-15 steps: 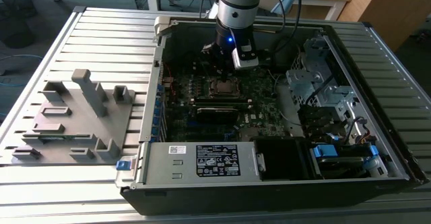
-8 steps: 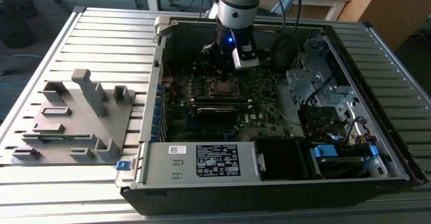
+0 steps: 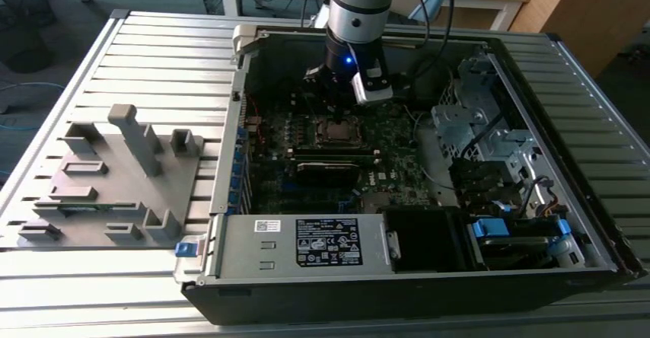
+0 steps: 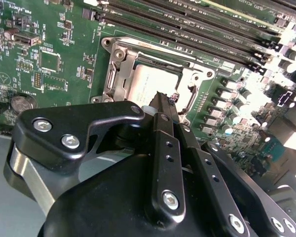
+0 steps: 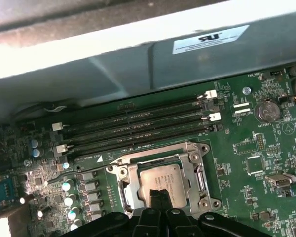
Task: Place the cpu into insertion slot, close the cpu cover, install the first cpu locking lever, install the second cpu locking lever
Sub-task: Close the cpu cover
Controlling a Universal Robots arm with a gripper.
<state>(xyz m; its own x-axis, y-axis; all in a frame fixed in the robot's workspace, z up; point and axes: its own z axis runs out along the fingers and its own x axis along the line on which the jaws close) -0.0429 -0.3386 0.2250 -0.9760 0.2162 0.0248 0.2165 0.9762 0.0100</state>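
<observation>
Open computer case on a slatted table; the arm reaches down into it.

- The cpu cover lies flat on the motherboard. Its silvery frame shows on all sides except the one nearest the wrist, which the black fingers hide.
- The cpu sits inside the cover's window, dull top facing up. The edge nearest the wrist is covered by the fingertips.
- The gripper hangs over that same edge of the cover, fingers drawn together to one narrow tip with nothing seen between them. In the second wrist view the gripper ends right at the cpu, by the inner rim of the cover. Whether it touches cannot be told.
- Thin metal rods run along the cover's sides. Whether they are latched is unclear.
- Memory slots lie just beside the cover, on its far side from the fingers.
- In the exterior view the gripper stands over the cpu, detail there too small to read. A grey fixture rests well apart from the cover, outside the case.
</observation>
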